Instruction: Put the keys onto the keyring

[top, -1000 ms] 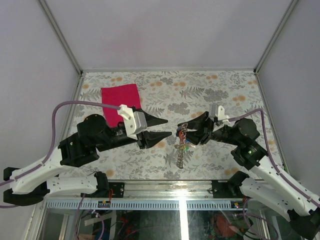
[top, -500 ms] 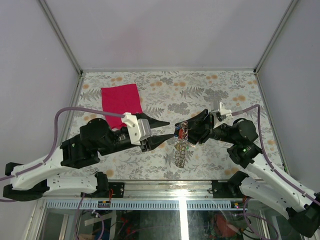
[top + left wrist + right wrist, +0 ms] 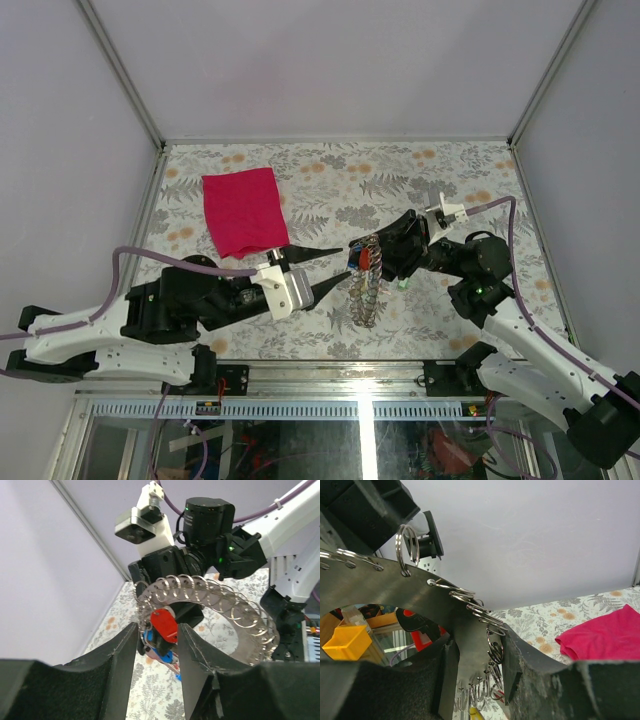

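The keyring (image 3: 366, 300), a wide grey metal band edged with small split rings, hangs above the table's middle. My right gripper (image 3: 386, 256) is shut on its upper edge; in the right wrist view the band (image 3: 380, 587) fills the gap between the fingers (image 3: 475, 665). A red-headed key (image 3: 366, 258) and a blue-headed key (image 3: 352, 263) hang from the ring next to that grip. My left gripper (image 3: 345, 264) reaches in from the left, open. In the left wrist view its fingertips (image 3: 156, 626) flank the red key head (image 3: 165, 624), with the blue head (image 3: 165, 655) just below and the keyring (image 3: 220, 597) behind.
A magenta cloth (image 3: 242, 210) lies flat at the back left of the floral table (image 3: 450, 180), also seen as the cloth (image 3: 605, 635) in the right wrist view. Grey walls enclose the table on three sides. The arm bases stand at the near edge.
My left arm has turned its gripper a little, its fingers still just short of the keys. My right gripper has turned the keyring so that it hangs wider and nearer the left fingers.
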`<state>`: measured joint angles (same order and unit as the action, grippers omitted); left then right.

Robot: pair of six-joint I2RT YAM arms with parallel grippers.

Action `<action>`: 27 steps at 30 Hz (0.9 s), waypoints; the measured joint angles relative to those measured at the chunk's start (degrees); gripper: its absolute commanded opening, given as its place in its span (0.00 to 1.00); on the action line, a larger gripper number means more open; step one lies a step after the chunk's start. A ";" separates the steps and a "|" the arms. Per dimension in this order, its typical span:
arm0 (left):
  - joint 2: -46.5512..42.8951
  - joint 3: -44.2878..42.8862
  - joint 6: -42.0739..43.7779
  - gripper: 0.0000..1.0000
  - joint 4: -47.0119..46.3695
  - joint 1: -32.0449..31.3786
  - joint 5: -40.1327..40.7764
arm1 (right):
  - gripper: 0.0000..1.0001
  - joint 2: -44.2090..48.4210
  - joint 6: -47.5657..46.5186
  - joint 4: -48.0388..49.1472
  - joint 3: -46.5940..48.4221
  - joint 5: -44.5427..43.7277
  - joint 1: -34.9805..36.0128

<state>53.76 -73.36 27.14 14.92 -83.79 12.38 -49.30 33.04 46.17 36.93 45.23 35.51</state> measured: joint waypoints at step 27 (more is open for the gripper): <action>5.18 0.00 7.96 0.39 -3.98 -2.56 2.12 | 0.20 0.04 -0.46 -0.63 0.00 1.01 -0.02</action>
<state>58.94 -73.36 35.09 10.94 -86.35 14.50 -49.25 32.58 45.54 36.93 46.24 35.48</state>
